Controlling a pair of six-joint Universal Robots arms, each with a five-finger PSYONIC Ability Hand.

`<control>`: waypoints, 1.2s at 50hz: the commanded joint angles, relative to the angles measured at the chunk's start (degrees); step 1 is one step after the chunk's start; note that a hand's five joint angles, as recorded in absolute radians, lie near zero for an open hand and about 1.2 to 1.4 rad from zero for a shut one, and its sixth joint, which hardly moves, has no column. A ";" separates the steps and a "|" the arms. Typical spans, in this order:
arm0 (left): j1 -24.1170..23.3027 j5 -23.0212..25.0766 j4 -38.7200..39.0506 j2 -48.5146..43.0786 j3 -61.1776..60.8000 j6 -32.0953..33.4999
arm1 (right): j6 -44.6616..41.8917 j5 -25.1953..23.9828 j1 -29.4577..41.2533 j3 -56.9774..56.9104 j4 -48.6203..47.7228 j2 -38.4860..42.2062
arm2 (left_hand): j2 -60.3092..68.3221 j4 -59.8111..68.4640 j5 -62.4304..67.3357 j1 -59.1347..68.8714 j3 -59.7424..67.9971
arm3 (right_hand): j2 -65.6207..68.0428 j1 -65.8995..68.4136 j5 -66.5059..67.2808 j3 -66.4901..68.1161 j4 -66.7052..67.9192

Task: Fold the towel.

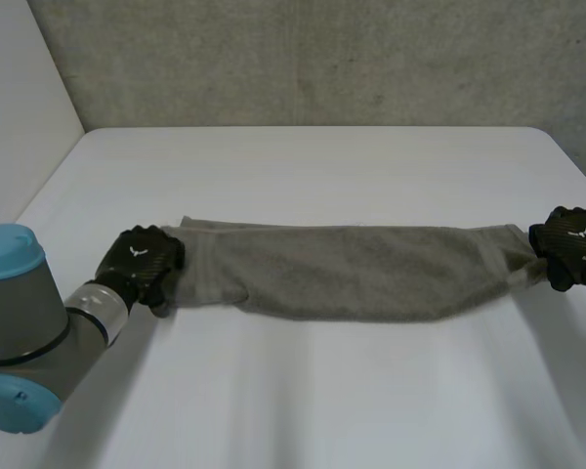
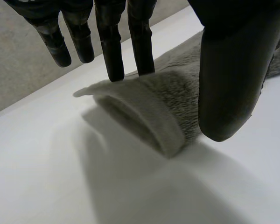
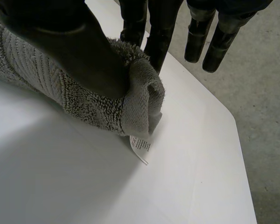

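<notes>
A grey towel lies as a long folded strip across the white table, stretched between my two hands. My left hand is at the strip's left end. There its fingers are straight, with their tips touching the far side of the rolled towel end, and the thumb stands on the near side, set apart from them. My right hand holds the right end. Its thumb presses the bunched towel end against the fingers behind it.
A small white label hangs from the towel's right end onto the table. The table's right edge runs close past my right hand, with grey floor beyond. A grey wall stands behind the table.
</notes>
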 commanded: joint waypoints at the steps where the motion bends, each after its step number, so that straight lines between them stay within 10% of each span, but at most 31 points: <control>1: -0.85 0.04 0.09 0.29 -0.38 0.00 | -0.01 -0.07 -0.03 0.12 0.04 -0.01 | 1.59 -3.36 1.36 1.45 -2.92 | 7.51 6.18 4.45 -2.42 -4.37; 13: -0.67 0.04 2.38 -5.94 3.75 0.18 | 0.08 -0.07 -0.11 0.03 0.04 -0.01 | 48.09 -3.36 47.86 47.95 -2.92 | 7.51 6.18 4.45 -2.42 -4.37; 33: 3.98 6.19 1.85 2.93 -0.38 0.26 | -0.10 -3.94 -4.77 -1.55 0.65 -0.80 | 48.17 -3.36 47.94 48.03 -2.92 | 7.51 6.18 4.45 -2.42 -4.37; 40: 1.44 5.93 -0.52 3.37 -1.70 0.26 | -0.10 -4.99 -5.12 -1.90 2.93 -0.80 | -14.80 -3.36 -15.03 -14.94 -2.92 | 7.51 6.18 4.45 -2.42 -4.37; 60: 8.11 6.37 -3.78 11.72 -1.61 -0.62 | -1.85 -10.18 -12.95 -16.32 12.34 -4.93 | -18.59 -3.36 -18.82 -18.73 -2.92 | 7.51 6.18 4.45 -2.42 -4.37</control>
